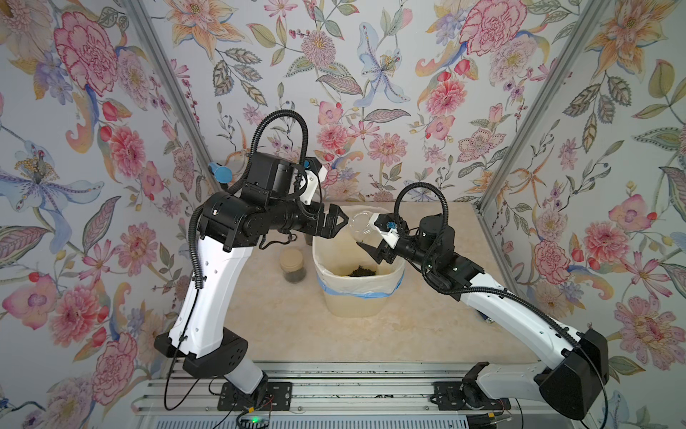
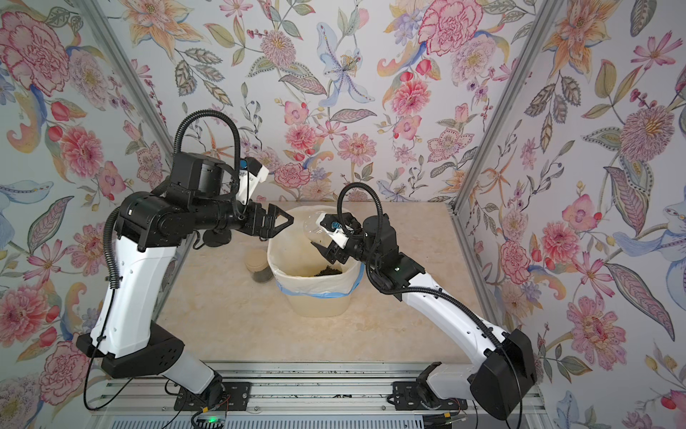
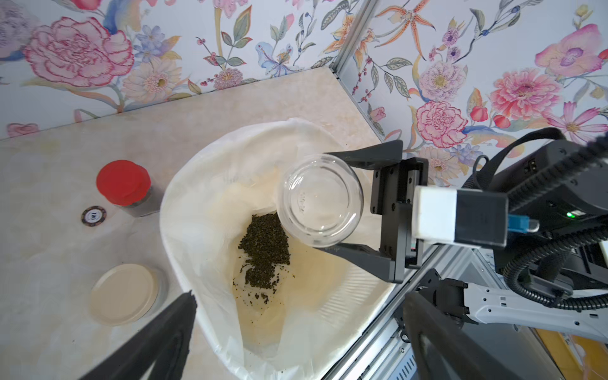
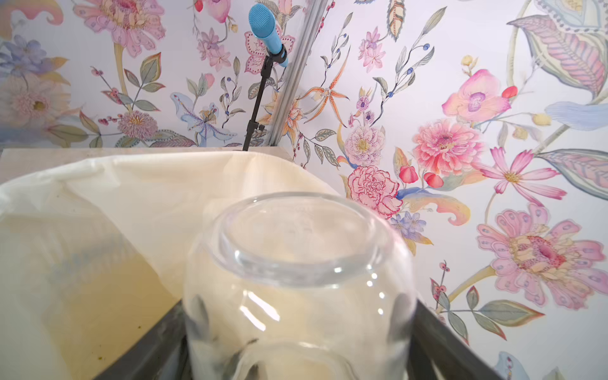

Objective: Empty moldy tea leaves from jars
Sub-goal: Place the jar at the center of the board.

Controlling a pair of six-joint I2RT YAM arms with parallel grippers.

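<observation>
Left of the bin, on the worktop (image 1: 289, 327), stand a beige-lidded jar (image 1: 292, 265) and a red-capped jar (image 3: 125, 184), both closed with dark leaves inside. The left gripper (image 1: 340, 226) hangs empty above the bin's left rim, jaws wide apart. In the lined bin (image 1: 356, 297) lies a heap of tea leaves (image 3: 265, 243). Above it the right gripper (image 1: 367, 233) clasps a squat clear jar (image 3: 320, 200), tipped mouth-down and looking empty. The pour seems done; next, set this jar aside and uncap another, probably with both arms

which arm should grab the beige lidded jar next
Likely left: the left tool is open, empty, on the beige-lidded jar's side of the bin; the right tool holds the empty jar.
</observation>
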